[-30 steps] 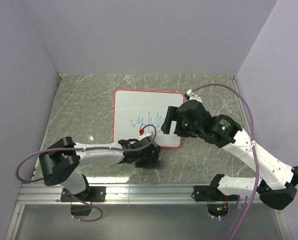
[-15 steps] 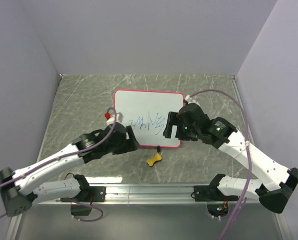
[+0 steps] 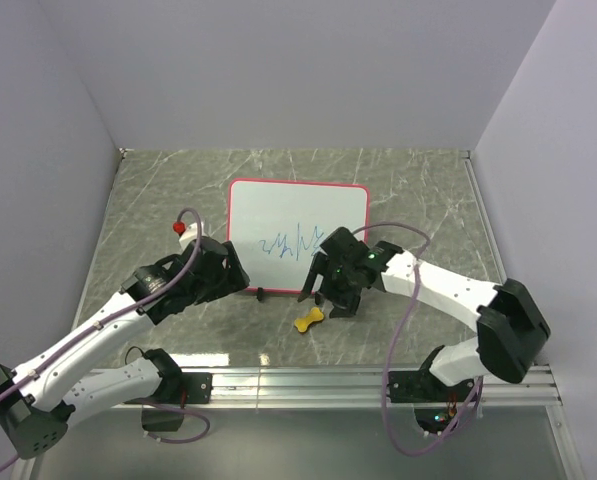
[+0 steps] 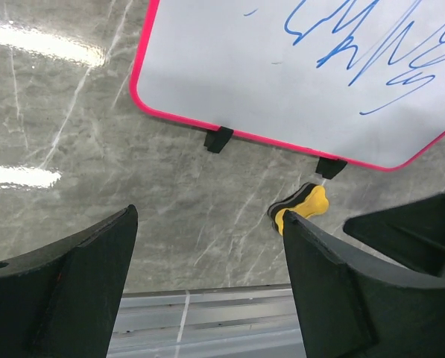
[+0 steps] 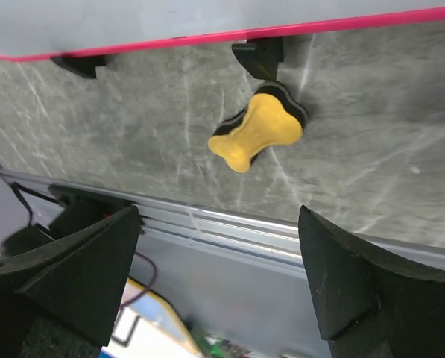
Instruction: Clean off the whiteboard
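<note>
The whiteboard (image 3: 278, 215) lay flat mid-worktop (image 3: 158, 200), blue scribbles (image 3: 296, 242) on it; a yellow eraser (image 3: 309, 320) lay just beside its near edge; the left jaws stood open and empty by the board's near-left corner; the right jaws hung open near the eraser, gripping nothing.

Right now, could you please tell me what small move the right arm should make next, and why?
I would probably lower the right gripper onto the yellow eraser and close on it. Its jaws stand open and empty, the eraser lies loose on the table in front of them, by the near edge of the whiteboard, and the blue scribbles are not yet wiped.
</note>
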Robot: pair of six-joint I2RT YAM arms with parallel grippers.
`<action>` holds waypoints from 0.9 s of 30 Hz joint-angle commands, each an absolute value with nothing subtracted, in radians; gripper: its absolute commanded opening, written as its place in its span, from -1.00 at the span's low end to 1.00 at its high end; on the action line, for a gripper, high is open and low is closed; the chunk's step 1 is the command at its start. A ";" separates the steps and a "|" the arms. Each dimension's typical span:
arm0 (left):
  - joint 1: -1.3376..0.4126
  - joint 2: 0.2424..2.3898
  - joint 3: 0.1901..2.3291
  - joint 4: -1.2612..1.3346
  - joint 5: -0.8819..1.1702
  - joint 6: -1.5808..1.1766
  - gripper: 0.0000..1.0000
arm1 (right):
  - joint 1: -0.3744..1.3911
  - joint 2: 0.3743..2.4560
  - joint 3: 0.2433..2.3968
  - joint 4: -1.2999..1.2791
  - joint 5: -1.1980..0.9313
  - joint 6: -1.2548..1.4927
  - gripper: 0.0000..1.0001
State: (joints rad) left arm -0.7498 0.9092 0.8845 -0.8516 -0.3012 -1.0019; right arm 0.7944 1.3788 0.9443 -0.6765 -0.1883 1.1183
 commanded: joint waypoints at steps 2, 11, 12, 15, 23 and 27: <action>-0.741 0.897 0.890 -0.859 -0.291 -0.966 0.67 | 0.804 1.463 1.012 -0.650 -0.229 1.238 0.84; -0.738 0.825 0.848 -0.853 -0.276 -0.976 0.66 | 0.842 1.540 1.000 -0.666 -0.209 1.336 0.78; -0.738 0.821 0.850 -0.851 -0.272 -0.968 0.66 | 0.845 1.551 0.999 -0.667 -0.209 1.351 0.77; -0.738 0.819 0.854 -0.859 -0.272 -0.962 0.67 | 0.856 1.586 0.999 -0.673 -0.201 1.373 0.74; -0.736 0.828 0.882 -0.876 -0.250 -0.934 0.67 | 0.859 1.657 0.977 -0.614 -0.150 1.407 0.45; -0.736 0.804 0.891 -0.902 -0.233 -0.940 0.66 | 0.862 1.689 0.999 -0.621 -0.094 1.407 0.30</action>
State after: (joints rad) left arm -0.7425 0.8310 0.8524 -0.8825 -0.2581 -0.9615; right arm 0.8528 1.6745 0.9684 -0.6304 -0.1650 1.3819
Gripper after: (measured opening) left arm 0.832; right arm 0.667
